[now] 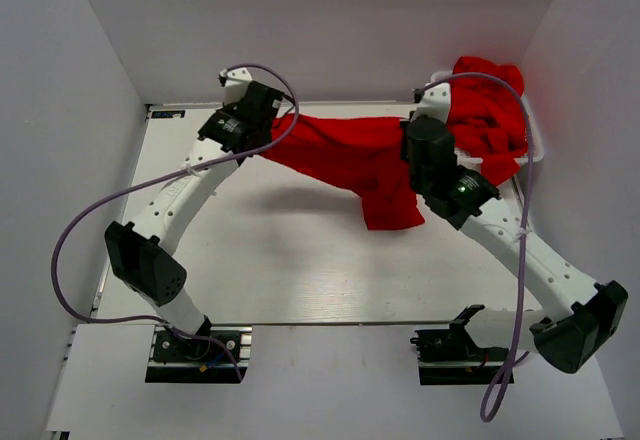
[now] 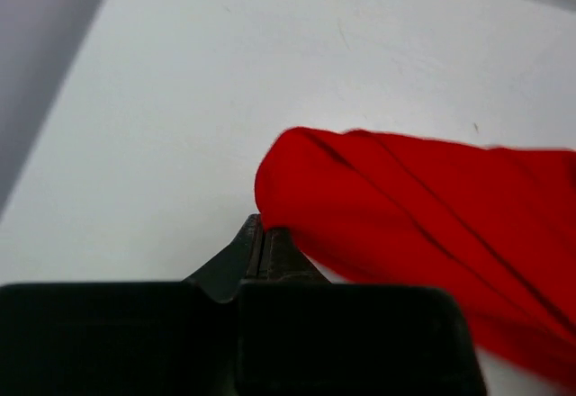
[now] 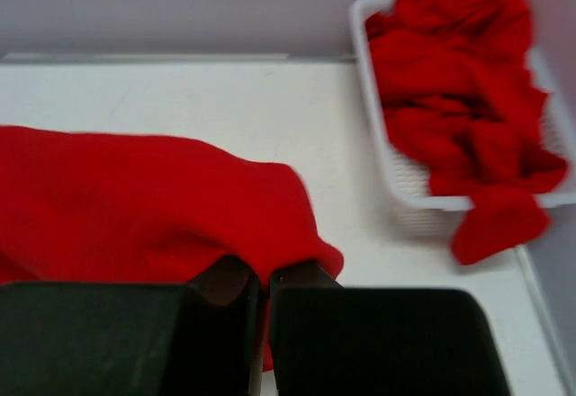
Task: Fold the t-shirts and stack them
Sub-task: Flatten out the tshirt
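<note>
Here the t-shirt (image 1: 340,155) stretches between both grippers (each pinching it).

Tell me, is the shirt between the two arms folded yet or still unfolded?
Unfolded. The t-shirt hangs stretched and bunched between the left pincer and right pincer, one end drooping, no neat fold lines visible.

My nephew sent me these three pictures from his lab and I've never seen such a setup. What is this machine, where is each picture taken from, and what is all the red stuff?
These are two white robot arms bolted at the near edge of a white table. The wide picture looks down from above; the other two come from cameras on each wrist. The left end effector and the right end effector are both shut on one plain red fabric t-shirt, holding it stretched between them over the table. At the far right a white plastic mesh basket holds a heap of more red shirts, one hanging over its rim.
</note>
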### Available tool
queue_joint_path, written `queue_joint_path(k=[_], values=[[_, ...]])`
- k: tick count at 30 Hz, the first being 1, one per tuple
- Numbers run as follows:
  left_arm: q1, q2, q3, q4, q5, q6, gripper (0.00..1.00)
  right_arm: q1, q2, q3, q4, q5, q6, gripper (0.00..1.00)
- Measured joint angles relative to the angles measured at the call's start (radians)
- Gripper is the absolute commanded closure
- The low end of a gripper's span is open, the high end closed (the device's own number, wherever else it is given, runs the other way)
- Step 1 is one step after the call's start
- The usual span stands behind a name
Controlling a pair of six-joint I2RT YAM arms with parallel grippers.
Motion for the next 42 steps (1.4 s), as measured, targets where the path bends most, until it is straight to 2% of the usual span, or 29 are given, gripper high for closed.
queue_joint_path(k=[6,12,19,23,26,35,42], values=[[0.077,-0.02,0.098,0.042,-0.06,0.152,1.0,-0.069,-0.091,0.038,0.012,0.083,-0.118,1.0],[0.114,-0.024,0.222,0.097,-0.068,0.298,1.0,-0.111,-0.142,0.089,0.035,0.073,-0.206,1.0],[0.121,-0.045,0.432,0.243,-0.067,0.507,1.0,-0.122,-0.098,0.389,-0.035,-0.072,-0.3,1.0],[0.114,-0.125,0.455,0.397,-0.068,0.661,1.0,-0.123,-0.09,0.569,-0.084,-0.194,-0.349,1.0],[0.103,-0.194,0.466,0.489,-0.067,0.755,1.0,-0.122,-0.115,0.625,-0.098,-0.273,-0.372,1.0],[0.101,-0.316,0.485,0.631,-0.061,0.889,1.0,-0.121,-0.224,0.585,-0.161,-0.523,-0.363,1.0],[0.109,-0.28,0.344,0.663,-0.12,0.872,1.0,-0.123,-0.18,0.437,-0.114,-0.471,-0.332,1.0]])
